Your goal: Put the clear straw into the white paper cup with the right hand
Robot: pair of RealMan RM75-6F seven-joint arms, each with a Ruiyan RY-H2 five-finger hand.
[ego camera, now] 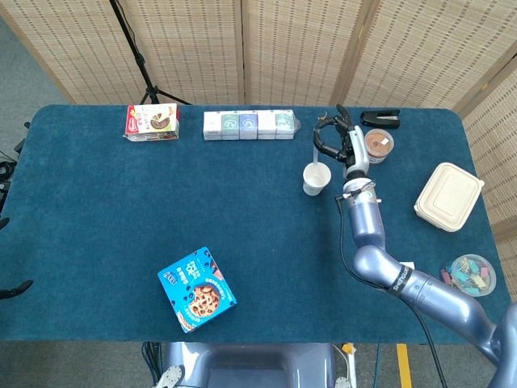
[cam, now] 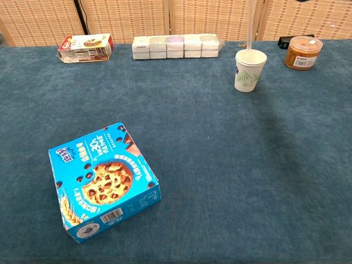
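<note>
- My right hand (ego camera: 338, 142) hangs above and just behind the cup (ego camera: 316, 178), pinching the straw (cam: 251, 25) near its top, other fingers curled.
- The straw stands nearly upright. In the chest view its lower end sits at the cup's mouth, seemingly just inside the rim — I can't tell how deep.
- The step, as I judge it: lower and let go.
- To do it well I'd come straight down, keeping the tip off the near wall, since a light paper cup could tip or skid on the cloth.
- I'd release only when the end is well inside — a tall straw dropped early may lever out.
- My left hand shows only at the left edge of the head view.
</note>
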